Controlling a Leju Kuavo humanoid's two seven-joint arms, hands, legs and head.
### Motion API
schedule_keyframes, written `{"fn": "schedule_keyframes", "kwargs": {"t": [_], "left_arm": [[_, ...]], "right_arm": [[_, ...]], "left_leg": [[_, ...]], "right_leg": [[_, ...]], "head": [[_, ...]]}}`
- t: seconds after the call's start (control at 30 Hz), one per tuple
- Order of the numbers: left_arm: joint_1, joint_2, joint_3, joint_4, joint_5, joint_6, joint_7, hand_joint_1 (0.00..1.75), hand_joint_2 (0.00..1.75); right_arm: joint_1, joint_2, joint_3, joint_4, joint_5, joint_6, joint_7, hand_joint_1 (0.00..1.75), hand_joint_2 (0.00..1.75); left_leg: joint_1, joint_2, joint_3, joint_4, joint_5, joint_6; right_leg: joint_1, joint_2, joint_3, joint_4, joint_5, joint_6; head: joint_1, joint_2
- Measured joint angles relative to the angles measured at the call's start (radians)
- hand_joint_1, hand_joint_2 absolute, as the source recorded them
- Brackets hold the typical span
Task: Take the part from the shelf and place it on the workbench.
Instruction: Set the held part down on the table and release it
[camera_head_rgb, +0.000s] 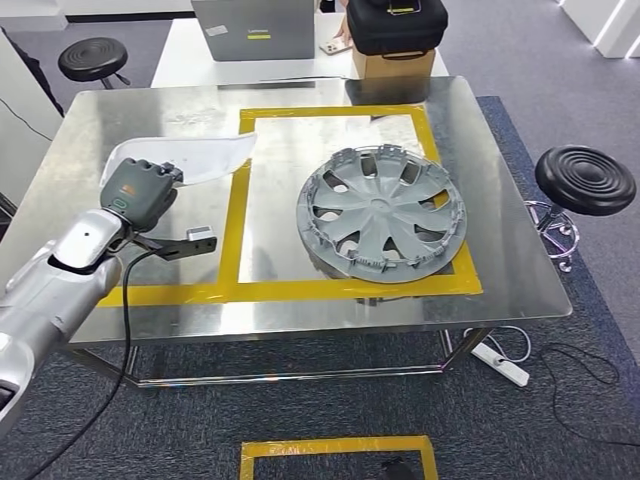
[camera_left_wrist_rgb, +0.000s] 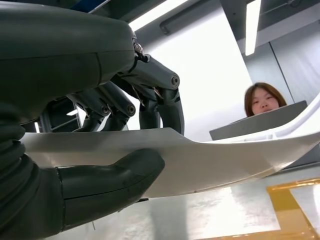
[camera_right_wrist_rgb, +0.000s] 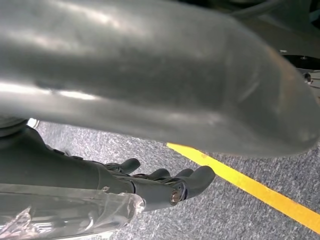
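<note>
My left hand (camera_head_rgb: 140, 192) holds a thin white curved panel (camera_head_rgb: 198, 157) over the left part of the steel workbench (camera_head_rgb: 90, 120). In the left wrist view the thumb (camera_left_wrist_rgb: 113, 180) lies under the white panel (camera_left_wrist_rgb: 211, 155) and the fingers (camera_left_wrist_rgb: 158, 95) press on its other face. The panel's far end reaches the yellow tape frame (camera_head_rgb: 234, 235). My right hand (camera_right_wrist_rgb: 166, 185) hangs beside my body above the carpet, its fingers stretched out and holding nothing.
A grey wheel cover (camera_head_rgb: 381, 212) lies inside the yellow frame on the right half of the bench. Behind stand a laptop (camera_head_rgb: 253, 28), a black bag (camera_head_rgb: 396, 22) on a cardboard box, and a person (camera_left_wrist_rgb: 264, 100). Black stools (camera_head_rgb: 585, 180) flank the bench. Yellow tape (camera_right_wrist_rgb: 260, 190) marks the floor.
</note>
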Motion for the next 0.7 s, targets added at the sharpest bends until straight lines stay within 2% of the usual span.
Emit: {"fn": "schedule_keyframes", "kwargs": {"t": [0.1, 0.23, 0.7], "left_arm": [[-0.006, -0.002, 0.0, 0.012, -0.004, -0.005, 0.0, 0.0, 1.75], [-0.014, -0.003, 0.0, 0.023, -0.003, 0.0, -0.007, 0.0, 0.0], [-0.008, -0.024, 0.022, 0.031, 0.016, 0.034, -0.006, 0.0, 0.0]], "right_arm": [[0.001, 0.0, 0.0, 0.0, 0.0, 0.001, 0.0, 0.0, 0.0], [0.001, 0.0, 0.0, 0.0, 0.0, 0.003, 0.0, 0.0, 0.0], [0.0, 0.003, 0.0, 0.0, 0.011, 0.003, 0.0, 0.0, 0.0]], "left_leg": [[0.0, 0.0, 0.0, 0.0, 0.0, 0.0], [0.0, 0.0, 0.0, 0.0, 0.0, 0.0], [0.0, 0.0, 0.0, 0.0, 0.0, 0.0]], "right_leg": [[0.0, 0.0, 0.0, 0.0, 0.0, 0.0], [0.0, 0.0, 0.0, 0.0, 0.0, 0.0], [0.0, -0.001, 0.0, 0.0, 0.0, 0.0]], "head": [[0.0, 0.0], [0.0, 0.0], [0.0, 0.0]]}}
